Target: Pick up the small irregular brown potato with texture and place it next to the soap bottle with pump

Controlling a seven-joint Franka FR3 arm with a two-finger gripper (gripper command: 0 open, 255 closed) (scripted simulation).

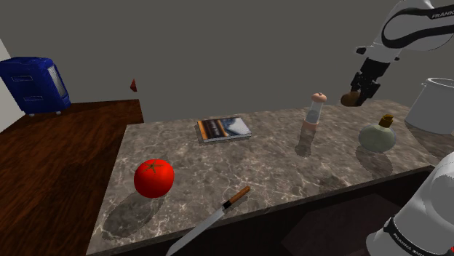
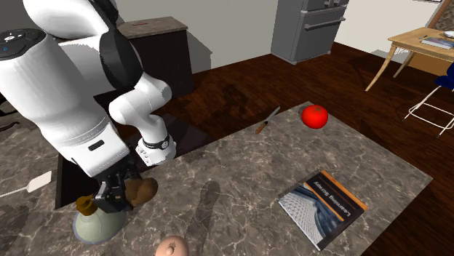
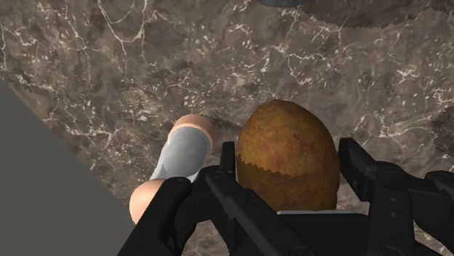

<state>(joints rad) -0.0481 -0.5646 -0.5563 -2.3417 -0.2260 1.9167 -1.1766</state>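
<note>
gripper [image 1: 358, 93] clamped on potato [image 1: 350, 100], above counter [image 1: 218, 174] | shoulder view: pump bottle [image 1: 377, 135] at potato's 5 o'clock, pink-capped shaker [image 1: 314, 116] at 8 | tomato [image 1: 153, 178], knife [image 1: 211, 222], book [image 1: 223, 129] well apart

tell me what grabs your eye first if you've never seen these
The brown potato clasped in the black tool, up above the marbled counter near a tall clear bottle. Then the bright red tomato, sitting on the counter toward the shoulder view's left.
</note>
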